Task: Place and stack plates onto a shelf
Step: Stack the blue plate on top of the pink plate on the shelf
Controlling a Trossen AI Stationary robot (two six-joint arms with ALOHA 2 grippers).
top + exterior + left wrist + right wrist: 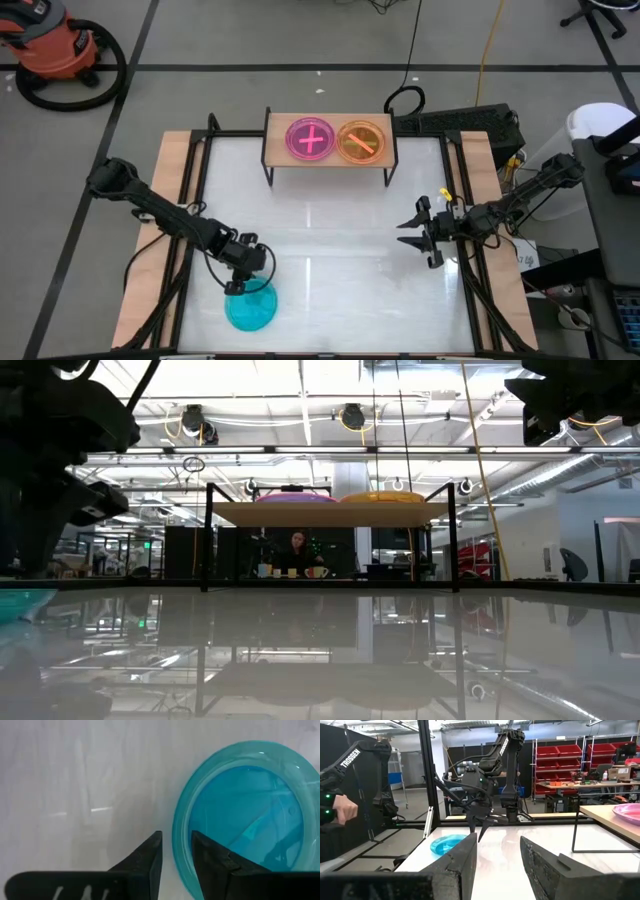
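A blue plate [250,306] lies flat on the white table near its near-left corner; it also shows in the left wrist view [250,810] and the right wrist view [447,844]. My left gripper [237,284] points down over the plate's far rim, one finger [152,855] outside the rim and one finger [205,857] inside it. A pink plate [310,139] and an orange plate [362,141] lie side by side on the wooden shelf [275,150] at the far middle. My right gripper [420,238] is open and empty above the table's right side. No other plates show. My left gripper's fingers come from above and stand astride the blue plate's far rim [181,845], one inside the plate and one outside. I cannot tell whether they touch the rim. The plate lies flat on the table.
The shelf stands on thin black legs [207,540], with open table [330,250] between it and the grippers. A black frame [195,200] runs along the table's sides. A person's hand [342,810] shows beyond the table; a person [298,550] sits far behind the shelf.
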